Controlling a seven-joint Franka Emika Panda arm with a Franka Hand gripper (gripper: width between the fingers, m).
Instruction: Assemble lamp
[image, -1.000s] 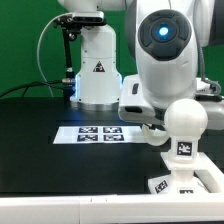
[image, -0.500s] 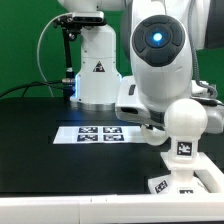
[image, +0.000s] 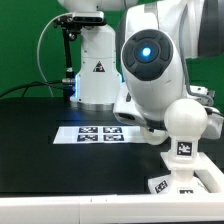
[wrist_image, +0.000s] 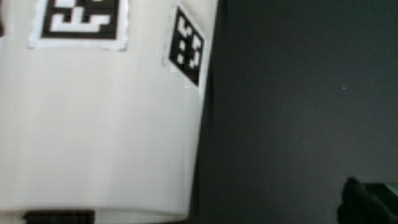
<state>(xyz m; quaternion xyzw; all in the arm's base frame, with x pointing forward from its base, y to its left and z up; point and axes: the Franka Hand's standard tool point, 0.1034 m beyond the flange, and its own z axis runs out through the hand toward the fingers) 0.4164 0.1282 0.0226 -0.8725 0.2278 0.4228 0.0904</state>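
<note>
— What sits nearest to us?

— The lamp's angular base block (image: 190, 182), low at the exterior view's right on the black surface (image: 40, 150); square tags show on its front; the round bulb (image: 185, 122) stands upright on top of it, with a tag on its neck.

— And behind that?

— The marker board (image: 100, 133) lies flat on the surface, toward the middle; the big white robot arm (image: 152, 60) leans in above it, its blue-lit joint facing us; it hangs close behind the bulb, though I cannot say whether they touch.

— Can you see the gripper?

— Hardly; from the room the arm's own bulk hides it; in the wrist view only a dark tip of one finger (wrist_image: 370, 200) shows at the corner, but the jaws are apart.

— Anything else there?

— A white tapered part, the shade (wrist_image: 98, 120) I think, fills half the wrist view, carrying two tags; it rests apart from that finger on the dark surface; farthest back stands the arm's white pedestal (image: 97, 72) against a green backdrop (image: 25, 45).
</note>
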